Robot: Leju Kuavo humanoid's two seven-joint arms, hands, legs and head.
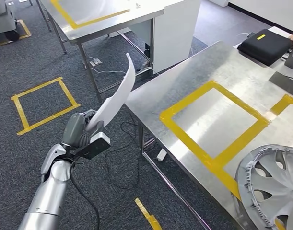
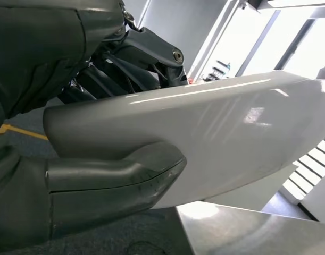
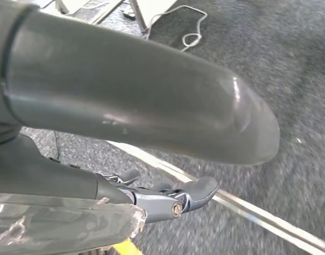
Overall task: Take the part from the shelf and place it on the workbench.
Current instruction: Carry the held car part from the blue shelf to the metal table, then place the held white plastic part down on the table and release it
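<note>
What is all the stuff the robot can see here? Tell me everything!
Part: one, white, curved, held up over the carpet beside the near table.
Tables: two, shiny metal; near one on the right, far one at the top.
Tape squares: yellow; one on the carpet, one on the near table.
Wheel cover: one, silver-grey, on the near table's front right corner.
Case: one, black with a yellow label, at the near table's far end.
Cables: black, on the carpet under the near table.
Carpet: dark grey.
Left hand: grey, grips the part.
Right hand: grey, holds nothing, above the carpet.
</note>
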